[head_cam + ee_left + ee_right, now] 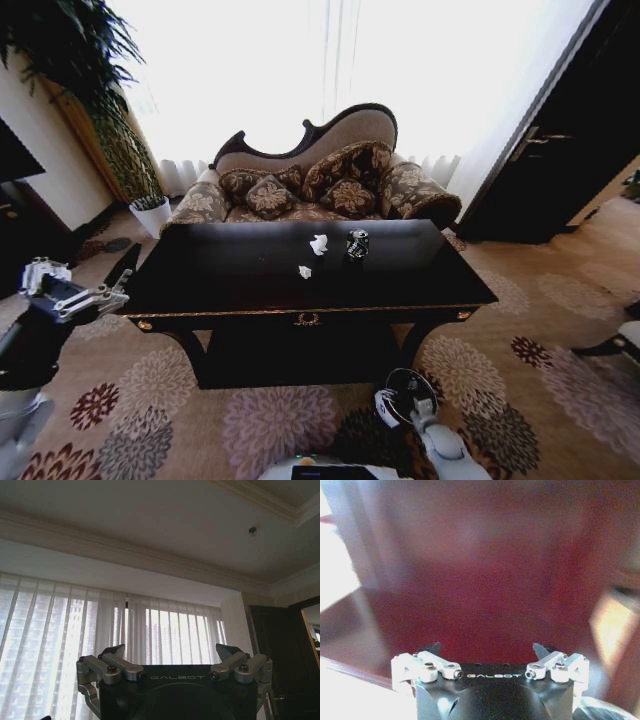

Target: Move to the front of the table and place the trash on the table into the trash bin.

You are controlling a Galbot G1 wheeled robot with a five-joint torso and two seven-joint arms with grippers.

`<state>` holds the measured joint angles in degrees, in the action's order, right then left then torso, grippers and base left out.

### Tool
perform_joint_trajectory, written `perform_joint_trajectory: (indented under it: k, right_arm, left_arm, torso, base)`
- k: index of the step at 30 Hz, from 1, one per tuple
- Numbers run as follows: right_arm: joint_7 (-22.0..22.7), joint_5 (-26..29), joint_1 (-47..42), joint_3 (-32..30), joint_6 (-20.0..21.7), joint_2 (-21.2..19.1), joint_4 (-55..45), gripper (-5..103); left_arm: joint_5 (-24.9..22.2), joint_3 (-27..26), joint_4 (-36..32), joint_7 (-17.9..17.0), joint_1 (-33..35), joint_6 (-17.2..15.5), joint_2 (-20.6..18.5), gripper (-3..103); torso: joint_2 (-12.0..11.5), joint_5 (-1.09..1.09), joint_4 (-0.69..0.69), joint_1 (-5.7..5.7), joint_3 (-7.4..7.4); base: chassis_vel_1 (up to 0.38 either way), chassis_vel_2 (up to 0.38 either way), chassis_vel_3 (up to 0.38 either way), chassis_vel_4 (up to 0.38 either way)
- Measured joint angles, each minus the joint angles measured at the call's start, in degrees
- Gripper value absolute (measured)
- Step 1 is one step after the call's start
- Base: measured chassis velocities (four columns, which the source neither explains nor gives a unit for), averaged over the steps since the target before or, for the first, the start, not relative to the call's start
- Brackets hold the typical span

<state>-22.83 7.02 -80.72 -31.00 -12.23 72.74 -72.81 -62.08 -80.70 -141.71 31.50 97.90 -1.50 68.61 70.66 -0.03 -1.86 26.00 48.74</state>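
Grippers: right gripper (487,652) jaws wide and empty, low before the table's (200,290) front right, close to something blurred dark red | left gripper (170,657) spread, raised off its left corner, likely parked | trash: can (357,243) and two paper balls (318,244) mid-table, awaiting pickup.

A patterned sofa (318,170) with a dark curved wooden back stands against bright sheer curtains (330,60), with several brocade cushions (350,196) on its seat. A tall leafy plant (85,80) in a white pot (152,215) stands to its left. A dark door (560,150) is at right. Floral carpet (280,425) covers the floor.
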Motion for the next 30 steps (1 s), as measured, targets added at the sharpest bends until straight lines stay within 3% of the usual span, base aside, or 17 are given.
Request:
perform_joint_trajectory:
  k: [1, 2, 3, 6, 10, 15, 24, 30]
  right_arm:
    - [-4.0, -0.5, -1.6, -0.3, -2.1, 0.0, -1.7, 100]
    - [-4.0, -0.5, -1.6, -0.3, -2.1, 0.0, -1.7, 100]
    - [-7.0, -0.1, -3.2, -0.3, -3.7, 0.1, -3.3, 100]
    - [-15.3, 4.2, -7.5, -0.8, -7.1, 0.8, -9.0, 100]
    - [-20.0, 7.1, -10.4, -2.1, -8.4, 1.4, -14.8, 100]
    - [-26.7, 16.7, -15.2, -4.1, -7.8, 2.0, -26.0, 100]
    - [-27.2, 27.1, -18.7, -6.0, -4.1, 2.6, -39.6, 100]
    - [-21.6, 34.3, -19.4, -6.7, 0.1, 2.5, -51.3, 100]
  left_arm:
    - [0.0, 0.2, 0.2, 0.0, -0.2, 0.1, 0.0, 100]
    - [0.0, 0.2, 0.2, 0.0, -0.2, 0.1, 0.0, 100]
    - [0.0, 0.4, 0.3, 0.0, -0.4, 0.2, 0.0, 100]
    - [0.0, 1.3, 0.7, 0.0, -1.3, 0.3, 0.2, 100]
    - [0.0, 2.0, 1.1, 0.0, -2.1, 0.3, 0.3, 100]
    - [0.3, 3.4, 1.2, 0.0, -3.1, 0.3, 0.6, 100]
    - [0.4, 3.9, 1.4, 0.1, -3.5, 0.4, 0.4, 100]
    - [0.8, 2.5, 2.3, 0.3, -3.0, 1.3, -0.1, 100]
  torso:
    - [0.0, -0.01, 0.01, 0.00, 0.00]
    - [0.0, -0.01, 0.01, 0.00, 0.00]
    - [0.0, 0.01, 0.01, 0.00, 0.00]
    - [0.0, 0.03, -0.01, 0.00, 0.00]
    - [0.0, 0.01, 0.00, 0.00, 0.00]
    - [0.0, 0.01, 0.00, 0.00, 0.00]
    - [0.0, 0.02, 0.00, 0.00, 0.00]
    - [0.0, 0.02, 0.00, 0.00, 0.00]
  base:
    - [0.000, 0.000, 0.000, 0.000]
    - [0.000, 0.000, 0.000, 0.000]
    - [0.000, 0.000, 0.000, 0.000]
    - [0.000, 0.000, 0.000, 0.000]
    - [0.000, 0.000, 0.000, 0.000]
    - [0.000, 0.000, 0.000, 0.000]
    - [0.000, 0.000, 0.000, 0.000]
    - [0.000, 0.000, 0.000, 0.000]
